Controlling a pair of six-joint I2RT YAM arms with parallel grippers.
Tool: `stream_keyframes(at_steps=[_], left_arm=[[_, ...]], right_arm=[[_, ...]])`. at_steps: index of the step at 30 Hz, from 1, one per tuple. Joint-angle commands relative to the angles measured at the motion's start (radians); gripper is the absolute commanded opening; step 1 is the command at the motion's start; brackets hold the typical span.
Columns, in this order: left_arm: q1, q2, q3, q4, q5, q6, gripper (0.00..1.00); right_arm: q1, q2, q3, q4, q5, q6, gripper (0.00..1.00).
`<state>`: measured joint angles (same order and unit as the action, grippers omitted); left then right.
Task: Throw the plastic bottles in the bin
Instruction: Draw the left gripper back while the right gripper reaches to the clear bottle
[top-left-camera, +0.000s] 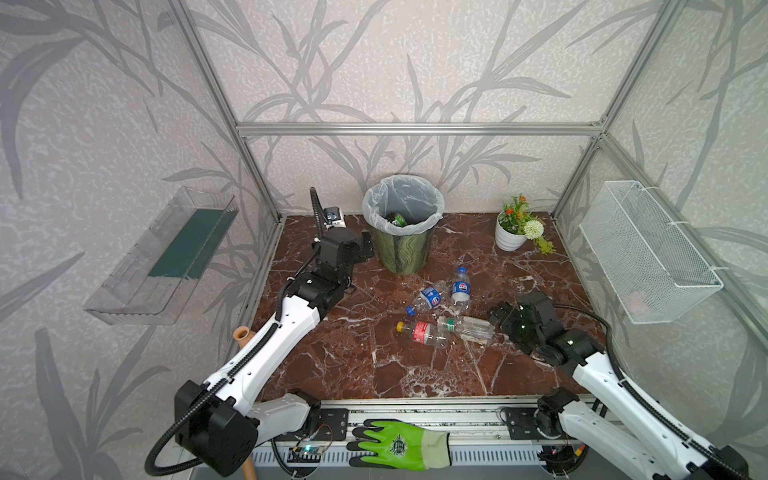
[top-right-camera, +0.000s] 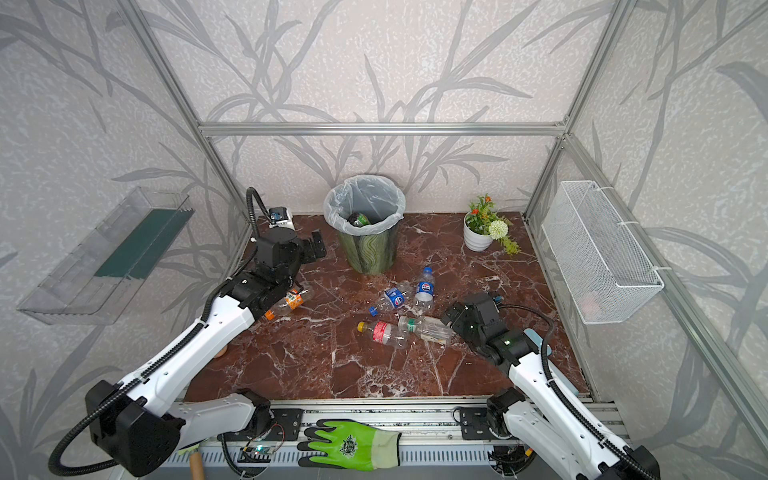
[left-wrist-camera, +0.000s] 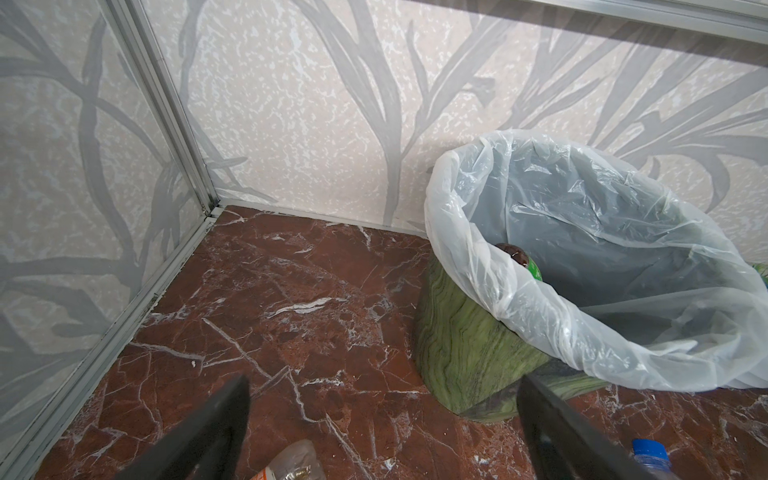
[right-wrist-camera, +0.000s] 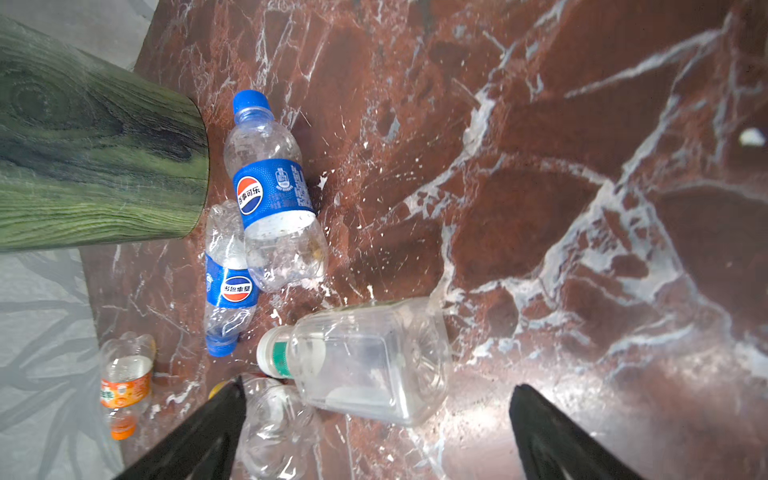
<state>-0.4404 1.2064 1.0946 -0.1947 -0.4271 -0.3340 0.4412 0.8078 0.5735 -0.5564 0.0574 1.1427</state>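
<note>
nearest the viewer, a bright green work glove (top-left-camera: 399, 446) lies on the metal rail in front of a red-brown marble tabletop (top-left-camera: 353, 365).

the right arm's fingers (right-wrist-camera: 199, 436) hang low over the tabletop, spread wide and holding nothing. just ahead of them, roughly in line with the gap, a clear square bottle (right-wrist-camera: 365, 361) with a white cap lies on its side. touching it, close by one finger, is a crushed red-label bottle (top-left-camera: 422, 332) with a yellow cap. a little beyond the fingertips lie a whole blue-label bottle (right-wrist-camera: 270, 195) and a dented blue-label bottle (right-wrist-camera: 228, 282), touching each other. well off to one side of these fingers, under the left arm, lies an orange-label bottle (top-right-camera: 289, 301).

the left arm's fingers (left-wrist-camera: 199, 432) are also spread wide and empty, held up off the tabletop. just beyond one finger stands the bin (left-wrist-camera: 465, 353), with green wavy sides and a thin white liner over its rim. a green bottle (top-left-camera: 397, 219) already lies inside.

the bottles look empty, so they are likely very light, thin-walled, springy and slick, apt to roll or pop out of a hard squeeze. the square bottle's flat sides, at mid-body, look like the surest place to pinch.

farthest back, well beyond the right arm's fingers, stands a white flowerpot (top-left-camera: 509, 239).
</note>
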Motion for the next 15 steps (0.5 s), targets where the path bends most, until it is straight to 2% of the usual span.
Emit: stream_keyframes(at_steps=[1, 6, 11, 15], left_arm=[[0.005, -0.003, -0.016, -0.003, -0.025, -0.008, 0.99], [0.008, 0.002, -0.021, -0.012, -0.039, -0.007, 0.99], [0.017, -0.011, -0.045, -0.011, -0.036, -0.015, 0.99], [0.026, -0.022, -0.062, -0.013, -0.031, -0.014, 0.99]], right_arm=[[0.037, -0.001, -0.018, -0.032, -0.008, 0.217, 0.99], [0.162, 0.082, 0.001, -0.034, 0.034, 0.407, 0.99], [0.22, 0.16, 0.009, 0.0, 0.074, 0.493, 0.99], [0.224, 0.234, 0.02, 0.039, 0.086, 0.506, 0.99]])
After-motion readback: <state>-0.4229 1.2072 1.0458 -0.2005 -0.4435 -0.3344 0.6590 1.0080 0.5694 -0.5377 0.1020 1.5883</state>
